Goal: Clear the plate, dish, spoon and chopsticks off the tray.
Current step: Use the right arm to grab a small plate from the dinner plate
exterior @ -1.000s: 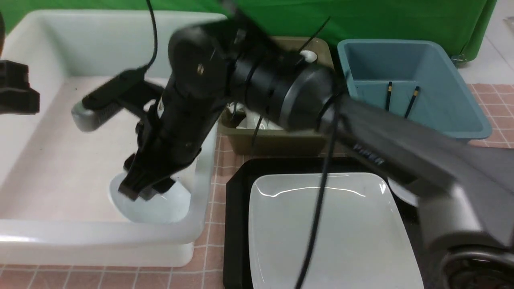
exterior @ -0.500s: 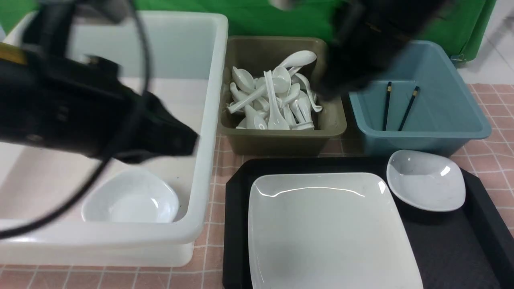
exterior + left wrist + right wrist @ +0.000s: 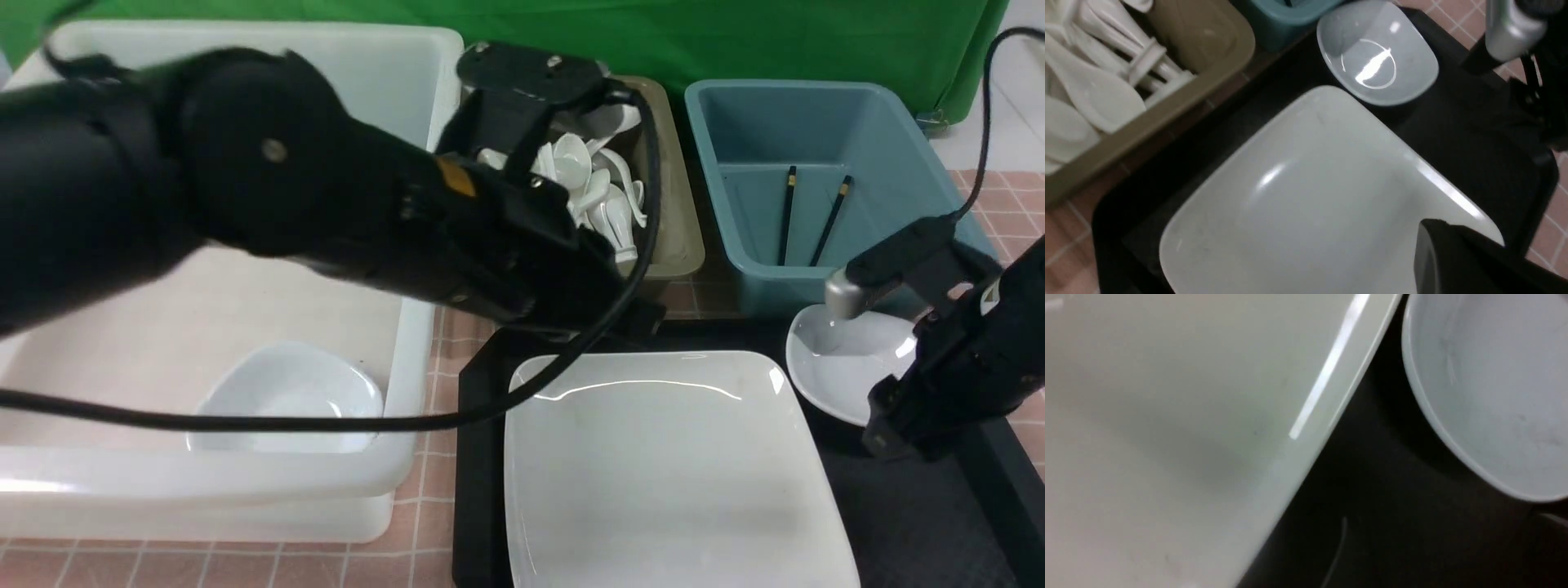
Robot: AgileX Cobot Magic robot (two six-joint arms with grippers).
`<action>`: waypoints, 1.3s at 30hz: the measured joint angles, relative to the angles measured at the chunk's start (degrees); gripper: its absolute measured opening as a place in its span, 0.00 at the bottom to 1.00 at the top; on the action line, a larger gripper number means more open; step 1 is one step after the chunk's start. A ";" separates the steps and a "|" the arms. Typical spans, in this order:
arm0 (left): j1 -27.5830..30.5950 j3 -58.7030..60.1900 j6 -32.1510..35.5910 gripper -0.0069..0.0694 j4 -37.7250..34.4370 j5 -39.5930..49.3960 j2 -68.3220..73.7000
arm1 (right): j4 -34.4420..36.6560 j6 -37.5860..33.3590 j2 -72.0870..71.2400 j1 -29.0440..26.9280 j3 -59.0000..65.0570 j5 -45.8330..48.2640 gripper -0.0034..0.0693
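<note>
The large white plate point(image 3: 669, 465) point(image 3: 1310, 192) point(image 3: 1167, 416) lies on the black tray point(image 3: 478, 457). A small white dish point(image 3: 841, 367) point(image 3: 1376, 53) point(image 3: 1494, 396) sits at the tray's far right corner. My left gripper point(image 3: 620, 314) point(image 3: 1429, 228) hovers shut and empty over the plate's far left edge. My right gripper point(image 3: 886, 433) is low over the tray, just beside the dish's near rim; its jaws do not show. The black chopsticks point(image 3: 808, 216) lie in the blue bin. Several white spoons point(image 3: 588, 188) fill the olive bin; the task's spoon cannot be told apart.
A big white bin point(image 3: 408, 343) at the left holds another small white dish point(image 3: 286, 400). The olive bin point(image 3: 678, 245) and the blue bin point(image 3: 898, 261) stand behind the tray. My left arm point(image 3: 245, 180) stretches across the white bin. Pink tiled cloth covers the table.
The right arm left the white bin, where a dish now lies, swung back and came down beside the dish on the tray. The left arm moved right, to the tray's far left.
</note>
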 joint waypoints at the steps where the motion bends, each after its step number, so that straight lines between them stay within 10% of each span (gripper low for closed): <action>1: 0.00 0.00 0.09 0.09 0.00 -0.28 0.43 | -0.05 -0.15 0.15 0.00 0.00 -0.31 0.82; 21: 0.00 0.00 1.05 0.09 1.73 -2.96 4.37 | -5.55 -9.20 13.08 -0.06 0.11 -14.58 0.82; 25: 0.00 0.00 1.06 0.09 1.73 -2.96 4.37 | -5.55 -10.19 13.40 -0.06 0.11 -16.51 0.66; 28: 0.00 0.00 1.06 0.09 1.73 -2.96 4.37 | -6.04 -11.58 13.20 0.34 -0.03 -16.93 0.35; 39: 0.06 -2.51 -0.03 0.09 1.95 0.64 4.06 | -5.73 -10.58 1.93 4.49 -1.79 -3.24 0.15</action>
